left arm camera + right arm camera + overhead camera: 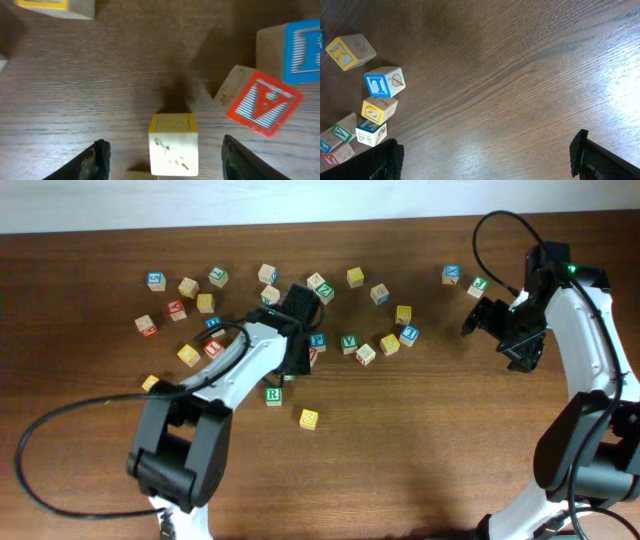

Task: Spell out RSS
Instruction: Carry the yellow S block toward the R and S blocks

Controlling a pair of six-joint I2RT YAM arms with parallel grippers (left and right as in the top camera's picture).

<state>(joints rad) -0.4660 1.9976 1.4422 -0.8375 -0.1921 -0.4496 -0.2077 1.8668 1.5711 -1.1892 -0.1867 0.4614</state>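
On the wooden desk (pixel 420 460) the spelling is judged unfinished: one S (pixel 173 144) is framed, unpinched, by the spread left jaws, R (pixel 273 395) is seen close to them, and the right jaws are held spread, empty.

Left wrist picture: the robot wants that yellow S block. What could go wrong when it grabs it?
The tilted red A cube sits close beside the S cube, near one of the left fingers. If the fingers come down or close carelessly, they might knock it into the S cube. The fingers are also wide open, so one may touch first and twist or push the S cube askew.
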